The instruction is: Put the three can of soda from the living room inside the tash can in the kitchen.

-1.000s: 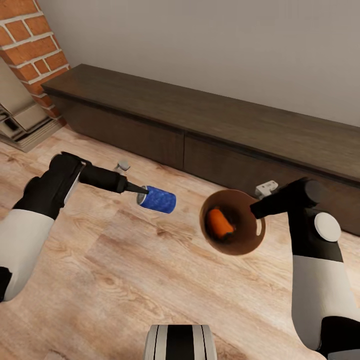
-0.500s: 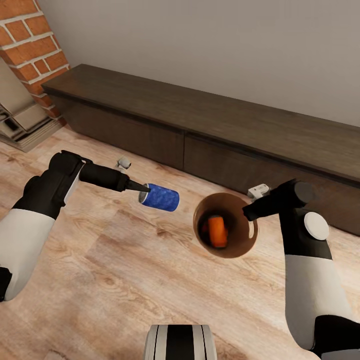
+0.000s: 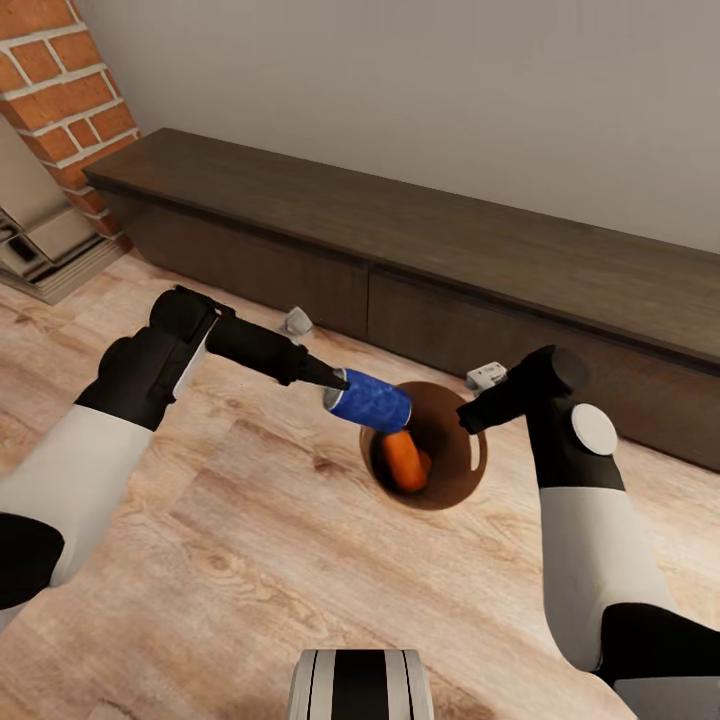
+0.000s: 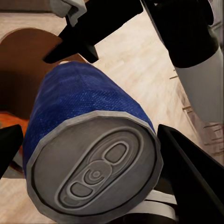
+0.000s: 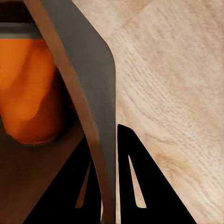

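My left gripper (image 3: 343,388) is shut on the blue can of soda (image 3: 371,400), held on its side, its far end over the near rim of the tash can (image 3: 462,480). In the left wrist view the can's silver top (image 4: 95,170) sits between the two fingers (image 4: 189,175). The copper-brown bin hangs tilted with its mouth toward me, above the wood floor. My right gripper (image 3: 468,417) is shut on its rim, and the bin wall (image 5: 95,79) runs between that gripper's fingers (image 5: 140,182). An orange can (image 3: 404,460) lies inside the bin, orange can (image 5: 30,93).
A long dark low cabinet (image 3: 450,250) runs along the grey wall just behind both arms. The brick fireplace (image 3: 60,80) stands at the far left. Light wood floor (image 3: 250,560) stretches in front of me, down to my base (image 3: 360,685).
My left arm has carried the blue can to the right. My right arm has brought the bin leftward, so the can now overlaps the bin's mouth.
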